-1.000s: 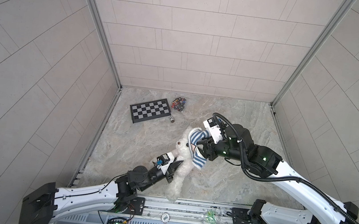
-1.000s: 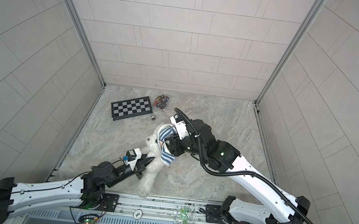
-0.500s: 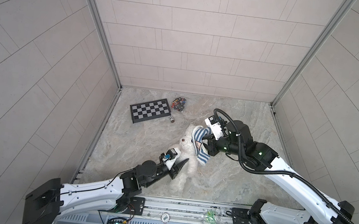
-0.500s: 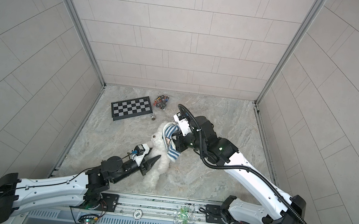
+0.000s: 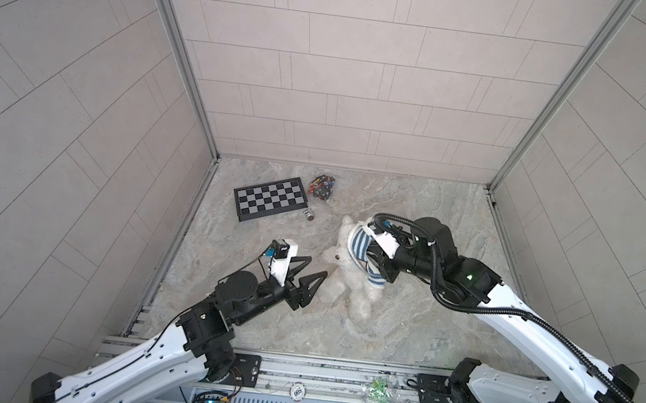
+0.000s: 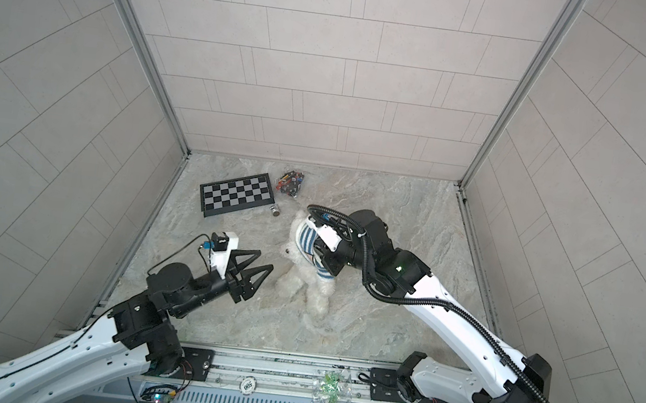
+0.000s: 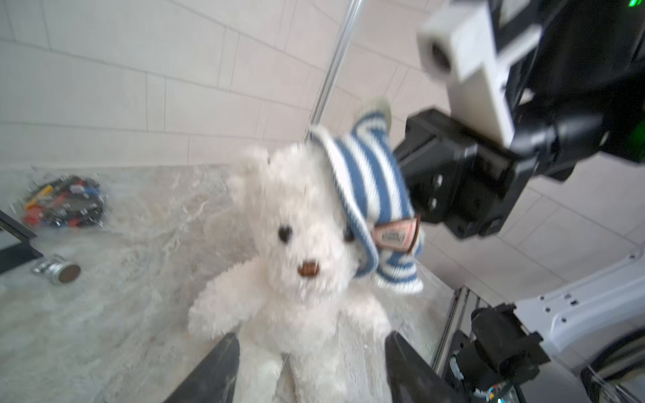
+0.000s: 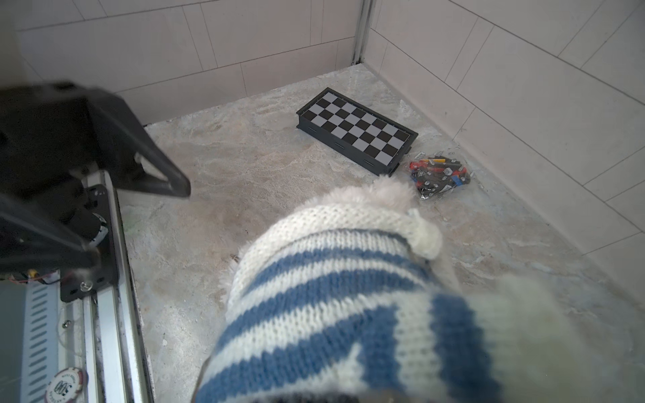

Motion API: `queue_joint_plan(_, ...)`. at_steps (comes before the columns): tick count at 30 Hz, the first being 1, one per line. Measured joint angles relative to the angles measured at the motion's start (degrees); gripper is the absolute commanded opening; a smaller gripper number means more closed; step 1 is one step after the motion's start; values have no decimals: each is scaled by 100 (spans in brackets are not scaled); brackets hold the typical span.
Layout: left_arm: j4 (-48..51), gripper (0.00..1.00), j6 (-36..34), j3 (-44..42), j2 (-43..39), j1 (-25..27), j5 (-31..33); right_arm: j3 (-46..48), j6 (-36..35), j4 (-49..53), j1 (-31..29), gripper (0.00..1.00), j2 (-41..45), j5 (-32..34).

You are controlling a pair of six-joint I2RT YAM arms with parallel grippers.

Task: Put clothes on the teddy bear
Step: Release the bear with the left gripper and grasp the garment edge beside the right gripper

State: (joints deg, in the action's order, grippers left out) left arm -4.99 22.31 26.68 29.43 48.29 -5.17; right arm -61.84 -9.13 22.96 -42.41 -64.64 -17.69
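The white fluffy teddy bear (image 5: 350,287) (image 6: 305,282) lies mid-floor, facing the left wrist camera (image 7: 300,244). The blue-and-white striped shirt (image 5: 358,242) (image 7: 366,181) is draped over one side of its head and covers part of one eye. My right gripper (image 5: 373,259) is shut on the shirt (image 8: 331,296), and the knit hides its fingertips. My left gripper (image 5: 316,266) (image 6: 266,259) stands open just left of the bear. Its fingers (image 7: 223,363) flank the bear's lower body without touching it.
A folded chessboard (image 5: 269,204) lies at the back left, with a bag of small coloured parts (image 5: 322,186) and a small metal cylinder (image 5: 309,214) beside it. A poker chip (image 5: 297,392) and a bag of green bits (image 5: 378,402) sit on the front rail. Walls close three sides.
My left gripper opened, let go of the bear and drew back left. My right gripper stayed at the shirt on the bear's head.
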Motion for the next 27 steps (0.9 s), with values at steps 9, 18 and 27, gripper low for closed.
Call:
queue_joint_plan(9,839,52,396,1958,1593,-444,-750,411,-813,-476,-514,0,24,284)
queue_joint_plan(18,1537,37,481,2391,2640,-686,-1167,588,-1137,-616,-715,0,221,409)
queue_joint_plan(27,1528,28,481,2568,2841,-669,-1521,595,-1296,-597,-916,0,225,649)
